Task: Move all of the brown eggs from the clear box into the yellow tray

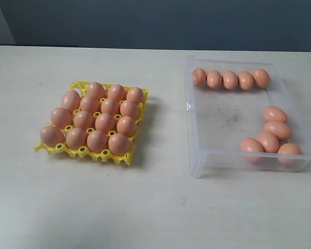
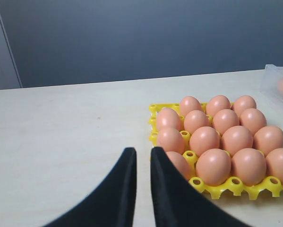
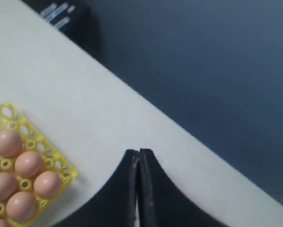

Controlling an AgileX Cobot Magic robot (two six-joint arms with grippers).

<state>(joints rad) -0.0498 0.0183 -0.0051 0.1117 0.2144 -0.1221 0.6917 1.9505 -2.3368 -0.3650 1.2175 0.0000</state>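
A bright yellow plastic egg tray (image 1: 85,152) with round cups sits on the left side of the pale flat table (image 1: 155,207). It is almost full of small, smooth brown eggs (image 1: 104,122). I count fifteen of them, each sitting in its own cup, in neat rows. The corner cup (image 1: 77,84) at the far left shows only yellow.

Well apart from it, on the right, sits a shallow clear plastic box (image 1: 222,158) with low walls. A little white clip (image 1: 189,107) is on the wall that faces the yellow tray. Ten brown eggs lie in the clear box. Five stand in a line along the far wall, close side by side. The other five huddle near the right corner closest to me, in a bent line along the right wall and the near wall. Some small dark marks (image 1: 225,116) show on the floor of the clear box.

The left claw (image 2: 142,150) is black and hangs over the table, close to one side of the yellow tray. Its two fingers are a little apart, and nothing is between them. The right claw (image 3: 139,152) is black too. Its two fingers are pressed together and hold nothing. It hangs over the table near the edge, with a corner of the yellow tray close by.
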